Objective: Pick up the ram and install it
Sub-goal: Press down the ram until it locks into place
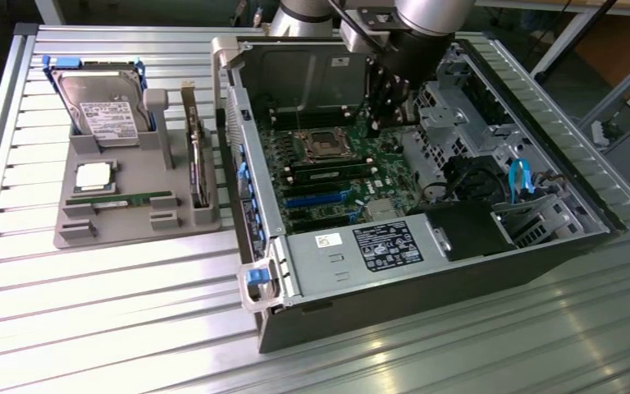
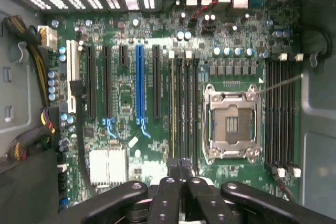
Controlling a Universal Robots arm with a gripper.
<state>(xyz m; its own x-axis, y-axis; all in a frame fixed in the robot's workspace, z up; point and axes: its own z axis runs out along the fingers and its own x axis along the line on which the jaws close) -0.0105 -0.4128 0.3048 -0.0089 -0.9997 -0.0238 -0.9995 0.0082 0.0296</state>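
One ram [image 1: 118, 199], a thin green stick, lies flat in the grey holder [image 1: 140, 228] on the exterior view's left. Another ram [image 1: 331, 172] sits in a slot of the motherboard [image 1: 376, 185] inside the open computer case, beside the empty processor socket [image 1: 321, 146]. In the wrist view this ram [image 2: 172, 108] stands edge-on in the slot farthest from the socket [image 2: 231, 124] in the group to its left. My gripper [image 1: 377, 125] reaches down into the case over the board. Its black fingers [image 2: 167, 195] are pressed together, so the gripper [image 2: 181, 170] is shut with nothing seen between them, just above one end of the memory slots.
The holder also carries a hard drive [image 1: 102, 107], a silver processor chip [image 1: 94, 174] and an upright expansion card [image 1: 197, 160]. Case walls, a drive cage [image 1: 446, 107], cables [image 1: 518, 180] and the power supply [image 1: 386, 246] surround the board.
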